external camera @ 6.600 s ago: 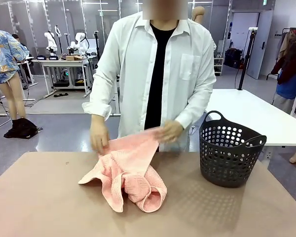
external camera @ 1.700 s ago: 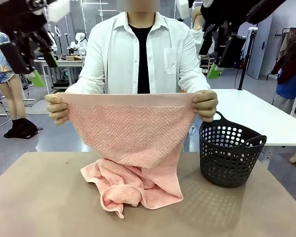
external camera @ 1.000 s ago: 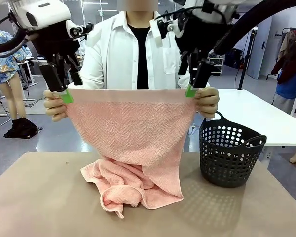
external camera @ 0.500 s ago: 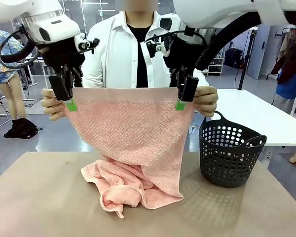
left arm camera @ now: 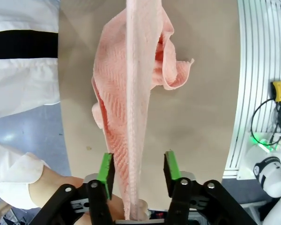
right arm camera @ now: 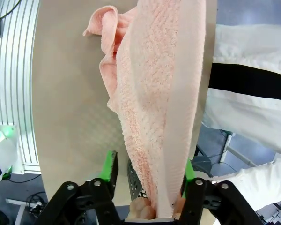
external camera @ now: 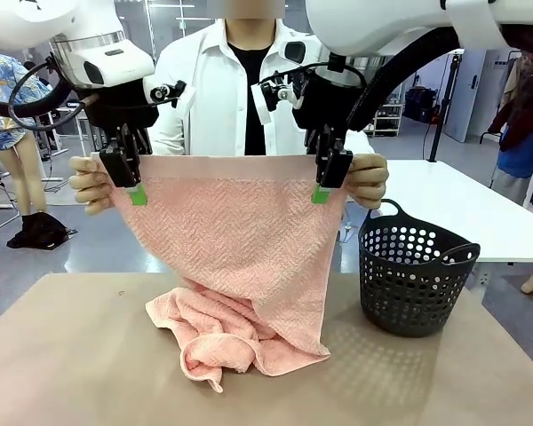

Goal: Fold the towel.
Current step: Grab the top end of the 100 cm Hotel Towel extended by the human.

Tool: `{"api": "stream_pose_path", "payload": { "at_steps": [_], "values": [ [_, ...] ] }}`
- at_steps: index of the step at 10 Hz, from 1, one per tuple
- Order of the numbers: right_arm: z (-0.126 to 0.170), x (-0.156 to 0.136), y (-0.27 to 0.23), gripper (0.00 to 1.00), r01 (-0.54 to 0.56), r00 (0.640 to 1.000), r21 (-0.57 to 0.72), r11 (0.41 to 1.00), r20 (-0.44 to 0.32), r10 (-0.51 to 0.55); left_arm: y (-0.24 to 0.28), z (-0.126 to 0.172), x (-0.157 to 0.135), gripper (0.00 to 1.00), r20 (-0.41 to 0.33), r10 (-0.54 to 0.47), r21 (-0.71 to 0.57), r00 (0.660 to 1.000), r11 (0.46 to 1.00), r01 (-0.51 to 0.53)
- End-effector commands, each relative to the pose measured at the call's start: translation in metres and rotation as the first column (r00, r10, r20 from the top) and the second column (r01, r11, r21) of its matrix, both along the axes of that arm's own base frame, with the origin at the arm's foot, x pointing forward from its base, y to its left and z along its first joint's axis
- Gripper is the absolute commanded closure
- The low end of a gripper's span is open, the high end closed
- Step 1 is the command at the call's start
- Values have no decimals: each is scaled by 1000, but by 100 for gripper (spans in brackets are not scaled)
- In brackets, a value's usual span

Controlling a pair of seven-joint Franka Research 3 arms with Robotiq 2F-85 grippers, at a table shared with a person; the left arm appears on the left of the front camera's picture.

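Towel (external camera: 235,240) is straddled at its top edge by left end effector (external camera: 130,182) and right end effector (external camera: 325,180), both wide; nothing folded yet.

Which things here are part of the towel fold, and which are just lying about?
In the job:
- towel, top edge held up, the rest heaped on the table
- left gripper, open astride the top edge
- right gripper, likewise open
- person's hands, gripping the top corners

Lying about:
- basket, on the table beside the towel
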State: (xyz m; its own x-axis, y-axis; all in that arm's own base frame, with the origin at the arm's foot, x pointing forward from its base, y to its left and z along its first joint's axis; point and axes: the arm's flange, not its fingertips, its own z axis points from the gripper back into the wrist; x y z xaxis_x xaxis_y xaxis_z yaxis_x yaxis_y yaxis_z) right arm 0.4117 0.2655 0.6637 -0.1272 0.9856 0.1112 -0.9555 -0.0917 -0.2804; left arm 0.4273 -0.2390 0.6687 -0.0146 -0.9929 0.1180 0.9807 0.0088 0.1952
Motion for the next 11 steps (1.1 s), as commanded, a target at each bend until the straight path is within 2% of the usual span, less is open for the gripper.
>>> {"api": "stream_pose_path", "payload": {
  "at_steps": [1,2,3,9,10,11],
  "values": [
    [2,-1,3,100,21,1000,11,1000,-14,-21,1,4,-1,100,-4,22,14,1000,1000,-21],
    [0,-1,3,100,23,1000,13,1000,-18,-23,2,5,-2,95,-5,24,13,1000,1000,-24],
    [0,0,2,100,22,1000,20,1000,-17,-22,2,7,-3,100,-2,20,10,1000,1000,-20],
    [1,-1,1,100,21,1000,30,999,1,-21,7,7,-5,100,-21,39,-10,999,999,-39],
    [-6,0,-3,100,39,999,35,999,1,-39,9,3,-7,100,-25,-4,-7,1000,1000,4],
    [2,0,1,100,1,1000,12,1000,-1,-1,3,3,-1,100,-5,11,-2,1000,1000,-11]
  ]
}}
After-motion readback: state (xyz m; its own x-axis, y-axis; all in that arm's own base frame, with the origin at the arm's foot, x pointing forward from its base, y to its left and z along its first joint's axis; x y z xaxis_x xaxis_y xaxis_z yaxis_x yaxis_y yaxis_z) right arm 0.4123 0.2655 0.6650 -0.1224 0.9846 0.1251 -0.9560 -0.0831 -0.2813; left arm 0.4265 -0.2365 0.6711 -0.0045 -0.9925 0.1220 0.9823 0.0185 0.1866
